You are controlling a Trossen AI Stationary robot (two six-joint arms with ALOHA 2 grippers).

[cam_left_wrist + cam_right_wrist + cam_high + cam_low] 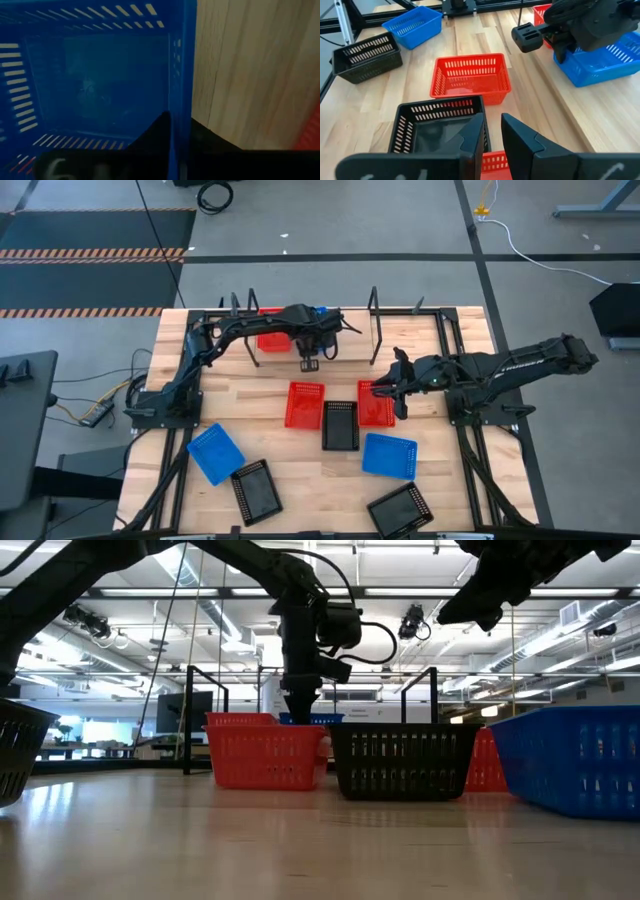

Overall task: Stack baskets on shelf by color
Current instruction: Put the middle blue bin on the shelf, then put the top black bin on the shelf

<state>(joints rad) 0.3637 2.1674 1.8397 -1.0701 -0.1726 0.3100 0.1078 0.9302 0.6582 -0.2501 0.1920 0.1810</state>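
2 arms over the table. Left gripper [309,363] at the shelf [350,340], its fingers [155,137] straddling the wall of a blue basket [95,75] — jaws close on either side of it, grip or release I cannot tell. Right gripper [396,398] hovers above a red basket [376,404] mid-table, jaws part open, holding nothing. Beside it — a black basket [340,425] and another red basket [304,404].

red baskets [305,404], blue baskets [390,455], black baskets [340,425]
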